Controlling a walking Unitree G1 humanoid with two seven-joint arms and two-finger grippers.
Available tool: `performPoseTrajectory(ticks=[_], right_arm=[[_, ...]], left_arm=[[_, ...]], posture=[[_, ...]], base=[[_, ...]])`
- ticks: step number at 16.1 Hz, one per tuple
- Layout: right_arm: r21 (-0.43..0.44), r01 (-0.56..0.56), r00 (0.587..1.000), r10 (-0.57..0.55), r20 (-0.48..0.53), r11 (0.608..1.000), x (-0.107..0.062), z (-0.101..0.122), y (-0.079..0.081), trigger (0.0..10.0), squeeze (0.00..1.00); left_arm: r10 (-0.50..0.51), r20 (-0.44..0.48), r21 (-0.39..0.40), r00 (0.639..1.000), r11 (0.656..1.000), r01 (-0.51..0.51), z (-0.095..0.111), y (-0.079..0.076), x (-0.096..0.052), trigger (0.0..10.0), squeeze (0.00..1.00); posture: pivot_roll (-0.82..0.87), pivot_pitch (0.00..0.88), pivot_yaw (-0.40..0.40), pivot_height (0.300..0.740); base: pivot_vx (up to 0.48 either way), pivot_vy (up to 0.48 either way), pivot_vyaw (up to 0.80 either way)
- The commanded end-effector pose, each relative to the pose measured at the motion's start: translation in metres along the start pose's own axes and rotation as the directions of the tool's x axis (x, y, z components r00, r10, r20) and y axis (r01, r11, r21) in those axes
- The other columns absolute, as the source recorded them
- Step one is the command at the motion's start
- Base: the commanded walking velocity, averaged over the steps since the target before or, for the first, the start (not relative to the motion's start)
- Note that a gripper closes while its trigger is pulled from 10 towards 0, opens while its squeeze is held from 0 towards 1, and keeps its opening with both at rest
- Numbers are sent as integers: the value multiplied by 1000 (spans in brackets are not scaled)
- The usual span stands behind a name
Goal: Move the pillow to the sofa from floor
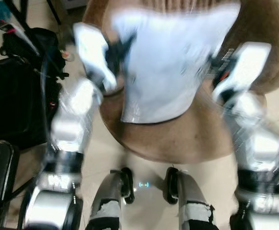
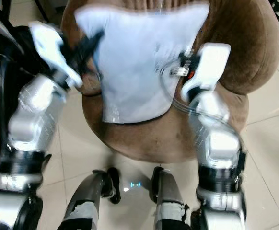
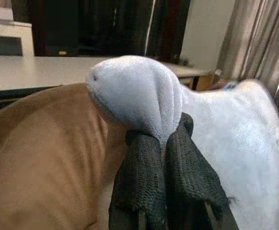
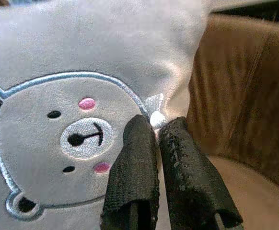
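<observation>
The pillow [image 2: 139,67] is hanging over the sofa [image 2: 235,52] seat, between my left gripper [image 3: 164,143] at one corner and my right gripper [image 4: 155,132] at the other edge. My legs [image 2: 125,201] are standing before the sofa; a bag [image 1: 15,91] is lying left of it.

Both eye views are motion-blurred, most at the arms. The wrist views are sharp. Daylight enters through the curtains [image 3: 254,43]. The pillow [image 1: 168,62] is overexposed.
</observation>
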State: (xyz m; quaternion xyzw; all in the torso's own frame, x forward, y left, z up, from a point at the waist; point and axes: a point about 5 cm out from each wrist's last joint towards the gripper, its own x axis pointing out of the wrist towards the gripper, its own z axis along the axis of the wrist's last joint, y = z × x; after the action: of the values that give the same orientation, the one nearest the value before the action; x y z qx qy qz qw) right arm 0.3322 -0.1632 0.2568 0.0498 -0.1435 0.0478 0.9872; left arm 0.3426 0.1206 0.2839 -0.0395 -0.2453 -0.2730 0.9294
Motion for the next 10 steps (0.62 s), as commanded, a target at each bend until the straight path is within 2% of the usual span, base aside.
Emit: performPoseTrajectory(ticks=[1, 3, 6, 8, 10], right_arm=[[8, 8, 999, -9, 33, 1000, -2, 10, -5, 10000, 0], [50, -25, 1000, 25, 4, 998, -4, 4, 1, 10000, 0], [49, -20, 1000, 20, 13, 999, -2, 7, 3, 10000, 0], [28, -38, 999, 37, 39, 999, 3, 18, 0, 10000, 0], [37, -110, 990, 107, 88, 993, 13, 47, -5, 10000, 0]], left_arm=[[13, 45, -30, 999, 999, -11, 13, 6, -2, 10000, 0], [64, 45, -99, 997, 993, -59, 15, 16, -2, 10000, 0], [42, 4, -104, 999, 994, -42, 13, 16, -2, 10000, 0], [9, -28, -88, 1000, 996, -12, 12, 13, 0, 10000, 0], [-85, -21, -112, 996, 990, 83, 32, 14, 6, 10000, 0]], posture=[[-29, 356, 35, 669], [-29, 356, 35, 654], [-26, 344, 34, 639], [-23, 325, 34, 639], [-24, 320, 32, 639]], base=[[0, 0, 0], [0, 0, 0], [0, 0, 0], [0, 0, 0], [0, 0, 0]])
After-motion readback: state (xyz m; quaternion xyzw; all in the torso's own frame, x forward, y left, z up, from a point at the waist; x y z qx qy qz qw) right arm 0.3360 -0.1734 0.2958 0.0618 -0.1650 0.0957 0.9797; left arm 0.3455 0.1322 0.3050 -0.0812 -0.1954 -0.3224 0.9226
